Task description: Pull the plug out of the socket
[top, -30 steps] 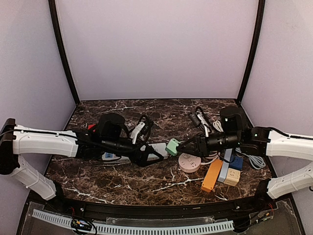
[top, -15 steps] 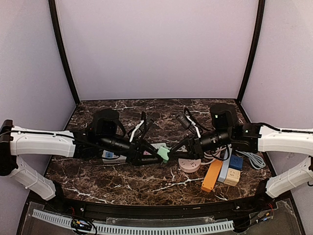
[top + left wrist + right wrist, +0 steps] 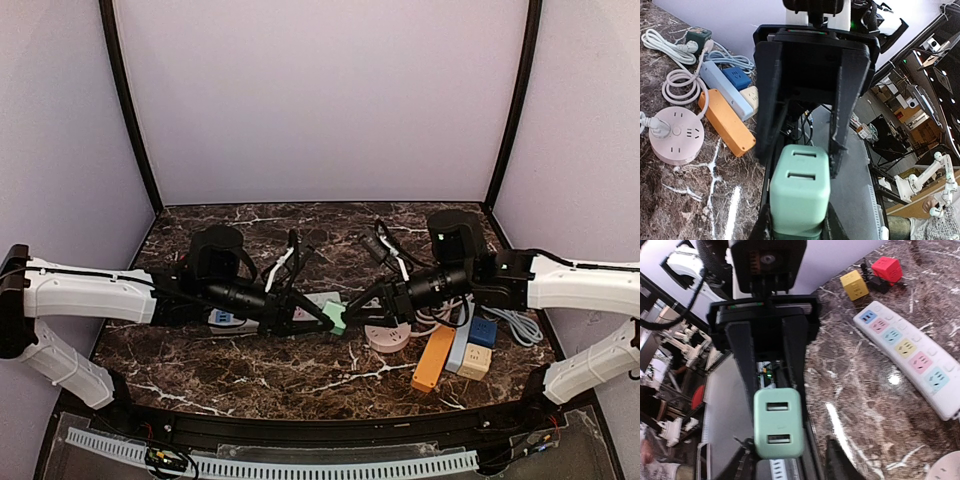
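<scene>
A mint-green cube plug (image 3: 337, 318) with two slots hangs above the table's middle, between both arms. My left gripper (image 3: 322, 318) is shut on its sides; in the left wrist view the plug (image 3: 800, 192) sits tight between my fingers (image 3: 762, 227). My right gripper (image 3: 352, 305) faces it from the right, its jaws open around the plug (image 3: 778, 423) with a gap showing on one side. The white socket strip (image 3: 905, 347) with coloured outlets lies on the marble, apart from the plug and partly hidden under my left arm (image 3: 225, 320).
A pink round socket (image 3: 387, 333), an orange strip (image 3: 433, 358), a pale blue strip (image 3: 460, 345), a yellow cube (image 3: 475, 362) and a blue cube (image 3: 483, 332) crowd the right side with coiled white cables (image 3: 520, 328). A red cube (image 3: 886, 268) and another yellow cube (image 3: 855, 284) sit at the left.
My right gripper carried the green plug left to my left gripper. The left jaws closed on it, and the right jaws opened.
</scene>
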